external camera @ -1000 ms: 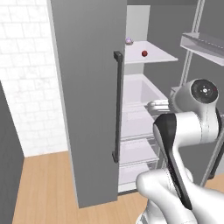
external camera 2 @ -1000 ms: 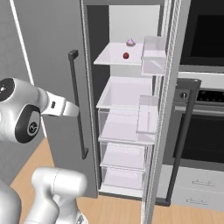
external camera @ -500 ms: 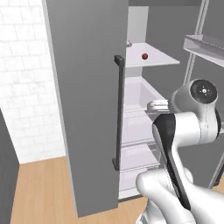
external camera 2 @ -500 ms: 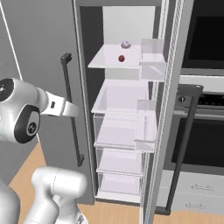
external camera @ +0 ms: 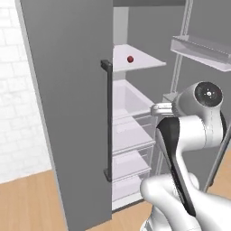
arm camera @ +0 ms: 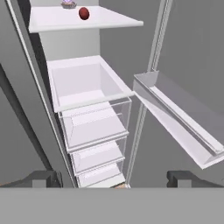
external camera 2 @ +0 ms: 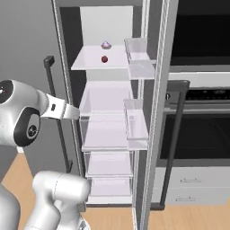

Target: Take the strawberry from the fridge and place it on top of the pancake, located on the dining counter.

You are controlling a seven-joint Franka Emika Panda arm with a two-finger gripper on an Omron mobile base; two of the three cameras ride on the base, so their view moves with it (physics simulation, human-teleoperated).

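Note:
The fridge (external camera: 67,90) stands open, its grey door swung to the right with a long dark bar handle (external camera: 107,122). The strawberry (external camera: 130,59), a tiny dark-red berry, lies on the top white shelf (external camera 2: 90,63); it shows as strawberry (external camera 2: 104,59) and strawberry (arm camera: 84,13) in the other views. My gripper (arm camera: 113,180) is open and empty, with its fingertips (arm camera: 43,178) wide apart. It points into the fridge (arm camera: 87,87) at drawer height, well below the berry. The pancake and the dining counter are out of view.
A small purple-topped item (external camera 2: 106,45) sits behind the berry on the same shelf. Clear drawers (arm camera: 92,127) stack below it. Door bins (arm camera: 175,118) jut from the right door. A steel wall oven (external camera 2: 197,112) stands right of the fridge. White brick wall (external camera: 18,113) lies left.
The whole picture has shifted: the base has driven closer to the fridge and a little sideways. The strawberry rests where it was on the shelf. The gripper stays open.

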